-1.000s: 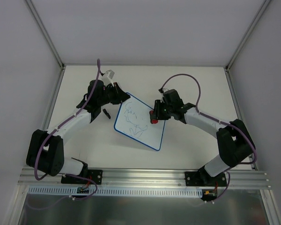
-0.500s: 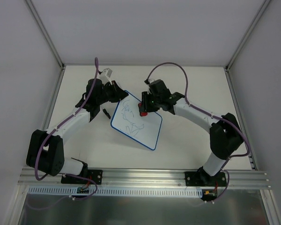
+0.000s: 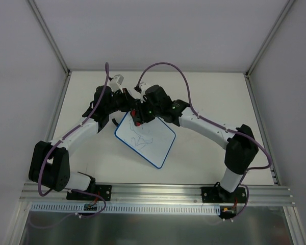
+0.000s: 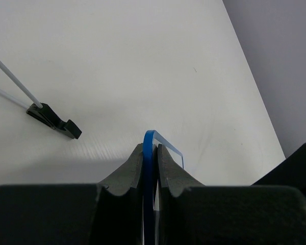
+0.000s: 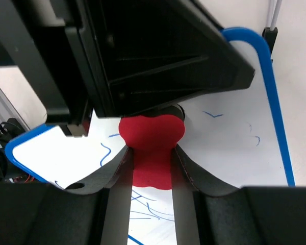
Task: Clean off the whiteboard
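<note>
The whiteboard (image 3: pixel 148 140), white with a thin blue rim and blue scribbles, is held up at a tilt in the top view. My left gripper (image 3: pixel 126 104) is shut on its far corner; the left wrist view shows the blue rim (image 4: pixel 149 168) edge-on between the fingers. My right gripper (image 3: pixel 138 116) is shut on the red eraser (image 5: pixel 152 148) and holds it against the board's upper left part, right beside the left gripper. The board's white face with blue marks (image 5: pixel 229 148) fills the right wrist view.
A black clip foot (image 4: pixel 55 121) with white rods lies on the table left of the board, also seen in the top view (image 3: pixel 114 121). Grey walls enclose the white table (image 3: pixel 204 92) on three sides. A metal rail (image 3: pixel 158 191) runs along the front.
My right gripper has swept the eraser left and farther across the board, up to the left gripper. The board has turned and shifted slightly left. The left gripper keeps its hold.
</note>
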Motion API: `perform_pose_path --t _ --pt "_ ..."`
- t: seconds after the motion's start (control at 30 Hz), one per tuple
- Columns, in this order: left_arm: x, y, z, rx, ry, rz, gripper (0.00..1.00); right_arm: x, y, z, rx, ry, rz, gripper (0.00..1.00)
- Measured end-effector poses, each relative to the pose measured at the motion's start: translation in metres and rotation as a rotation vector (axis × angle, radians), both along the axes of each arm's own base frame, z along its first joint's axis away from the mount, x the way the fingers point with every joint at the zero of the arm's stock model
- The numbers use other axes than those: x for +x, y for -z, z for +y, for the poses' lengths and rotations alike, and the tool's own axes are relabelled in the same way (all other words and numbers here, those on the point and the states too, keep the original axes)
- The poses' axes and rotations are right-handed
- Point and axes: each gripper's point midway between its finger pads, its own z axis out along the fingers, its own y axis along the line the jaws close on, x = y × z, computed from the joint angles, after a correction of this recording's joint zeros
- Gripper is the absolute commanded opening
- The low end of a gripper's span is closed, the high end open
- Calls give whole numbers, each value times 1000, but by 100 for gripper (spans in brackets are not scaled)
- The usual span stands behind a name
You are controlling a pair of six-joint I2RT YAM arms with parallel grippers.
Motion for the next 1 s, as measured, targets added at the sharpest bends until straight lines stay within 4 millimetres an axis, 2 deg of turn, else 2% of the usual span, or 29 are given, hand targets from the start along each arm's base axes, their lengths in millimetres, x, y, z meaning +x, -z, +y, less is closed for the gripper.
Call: perform_pose_path --t 0.13,0.3,0.4,0.53,0.8,1.0 --pt "-1 2 -1 9 14 -3 0 -8 9 -5 12 -12 -22 0" --pt "-3 2 -3 13 27 -7 0 -23 39 -33 30 21 -9 0" --pt "-3 2 -3 15 26 -9 0 -24 57 -51 32 64 14 0" --pt "1 2 0 23 3 -17 0 -20 73 -65 37 111 36 0" --pt "3 -10 5 23 -31 -50 0 -11 64 -64 62 132 57 0" --pt "3 -24 4 9 -26 -102 0 -2 46 -59 -42 102 92 0"
